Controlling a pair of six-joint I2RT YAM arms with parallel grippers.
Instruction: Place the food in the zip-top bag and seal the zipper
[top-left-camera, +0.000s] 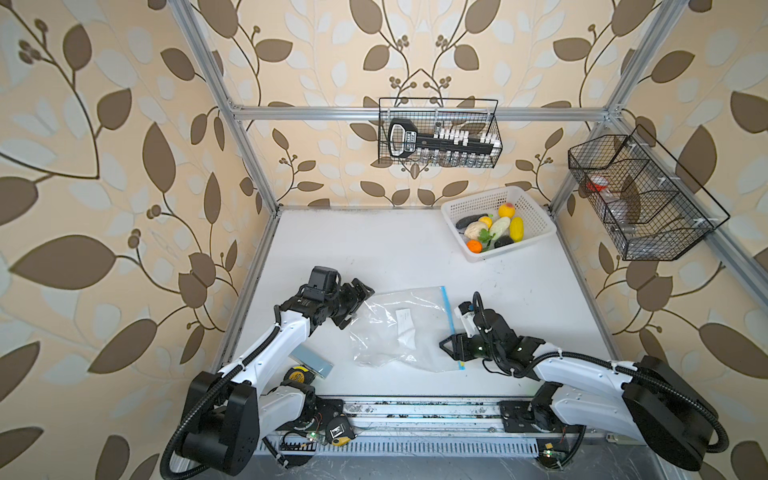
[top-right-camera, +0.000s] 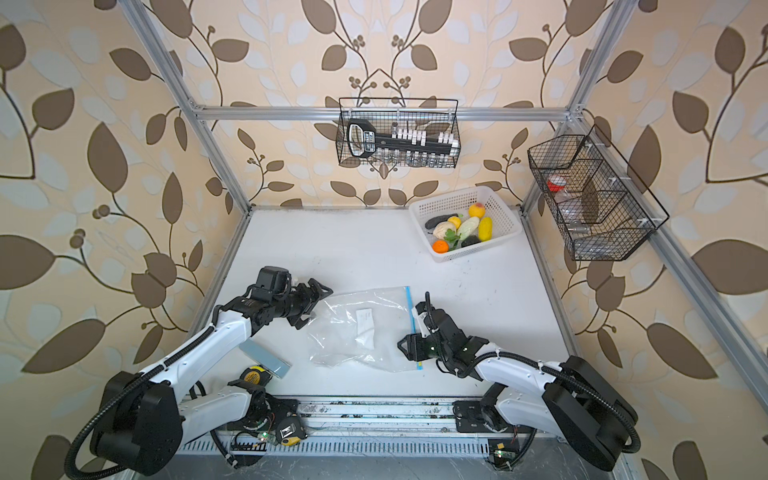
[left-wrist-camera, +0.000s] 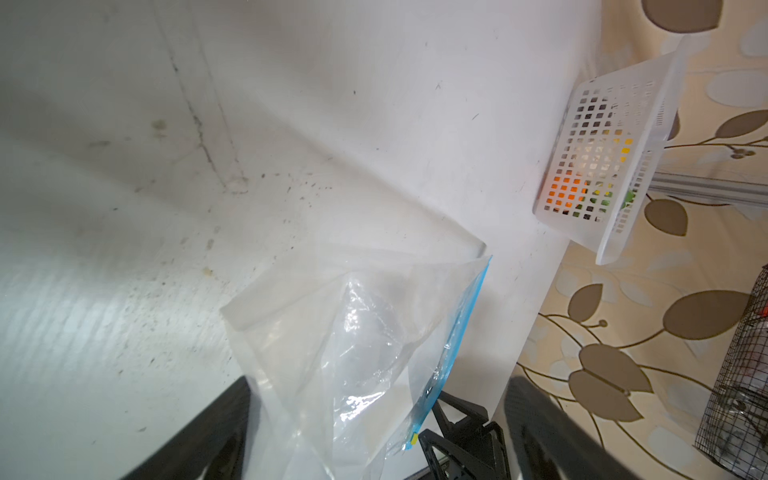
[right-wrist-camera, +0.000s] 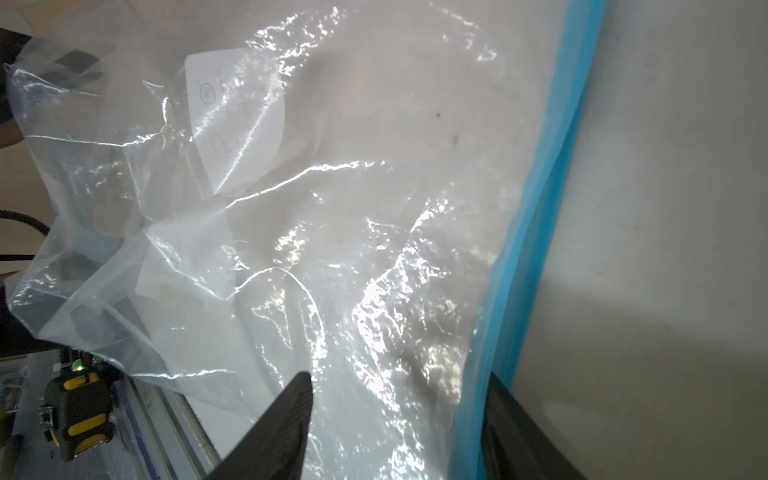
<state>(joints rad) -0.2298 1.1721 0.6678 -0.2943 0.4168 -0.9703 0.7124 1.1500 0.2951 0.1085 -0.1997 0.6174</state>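
Observation:
The clear zip-top bag (top-left-camera: 399, 328) (top-right-camera: 361, 328) lies crinkled and flat mid-table, white label up. Its blue zipper (top-left-camera: 451, 320) (right-wrist-camera: 540, 249) runs along the right edge, with a yellow tab (top-left-camera: 460, 365) (left-wrist-camera: 414, 437) at the near end. My left gripper (top-left-camera: 359, 305) (left-wrist-camera: 380, 419) stands open at the bag's far left corner, and plastic lies between its jaws. My right gripper (top-left-camera: 451, 345) (right-wrist-camera: 399, 415) is open near the zipper's near end, jaws straddling the strip and the plastic beside it. The food (top-left-camera: 494, 230) (top-right-camera: 459, 232) lies in the white basket (top-left-camera: 511, 249).
A grey-blue block (top-left-camera: 311, 359) and a yellow tape measure (top-left-camera: 296, 376) lie under the left arm; another tape measure (top-left-camera: 338, 432) sits on the front rail. Two black wire baskets (top-left-camera: 440, 133) (top-left-camera: 640, 195) hang on the frame.

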